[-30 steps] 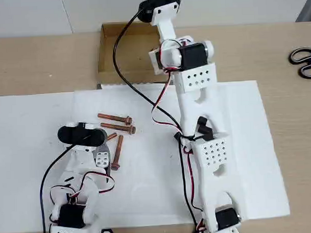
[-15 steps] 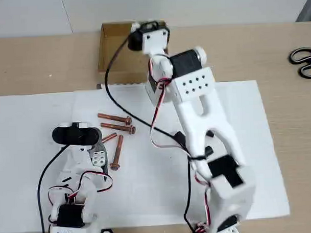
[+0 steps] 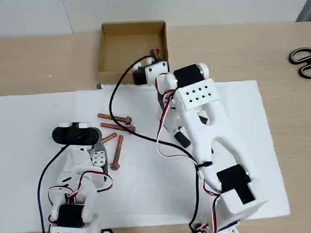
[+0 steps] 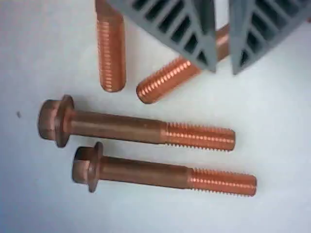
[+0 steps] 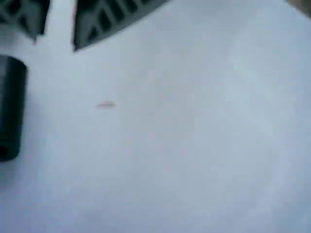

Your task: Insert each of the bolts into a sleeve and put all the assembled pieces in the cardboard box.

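Several copper bolts (image 3: 116,128) lie on the white paper left of centre. My left gripper (image 3: 98,153) hangs just above them, and in its wrist view the gripper (image 4: 222,69) has its fingers nearly together with nothing held. Two whole bolts (image 4: 136,127) lie below the fingers and one threaded end (image 4: 165,82) runs under them. The cardboard box (image 3: 108,46) stands at the back, with a copper bolt in a dark sleeve (image 3: 155,54) at its near right corner. My right gripper (image 5: 54,41) is open over bare paper beside a black sleeve (image 5: 10,114).
The right arm (image 3: 195,92) is folded back across the middle of the paper (image 3: 33,126). A black cable (image 3: 119,105) loops from it over the bolts' far side. Scissors (image 3: 304,60) lie at the table's far right.
The right arm has pulled back from over the box and folded toward its base. A bolt-and-sleeve piece now shows in the box. The left gripper has hardly moved.
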Available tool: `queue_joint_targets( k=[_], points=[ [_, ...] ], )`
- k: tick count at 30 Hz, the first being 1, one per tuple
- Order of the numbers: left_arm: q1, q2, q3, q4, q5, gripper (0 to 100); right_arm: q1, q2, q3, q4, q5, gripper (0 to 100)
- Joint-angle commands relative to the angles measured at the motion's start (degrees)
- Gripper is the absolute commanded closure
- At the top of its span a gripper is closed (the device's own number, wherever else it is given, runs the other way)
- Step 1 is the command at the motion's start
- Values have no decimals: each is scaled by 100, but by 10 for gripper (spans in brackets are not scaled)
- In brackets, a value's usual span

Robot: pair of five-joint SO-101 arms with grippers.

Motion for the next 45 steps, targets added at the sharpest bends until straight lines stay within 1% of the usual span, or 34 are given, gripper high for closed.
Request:
queue_joint_targets(
  k=[1,5,8,13,27,45],
  points=[
    [-18,-53,-22,-132,9,994,242,-286,70,-101,527,950],
    [-18,-53,-22,-132,9,994,330,-286,316,-101,949,887],
    [-18,-53,-22,-132,9,994,330,-286,475,-119,1134,854],
    [-18,-53,-22,-132,9,994,286,-277,510,-207,1116,853],
    [-18,-53,-22,-132,9,994,224,-286,1521,-1156,1081,854],
    [-26,-53,-22,-70,9,994,224,330,1574,-1807,1081,854]
  ],
)
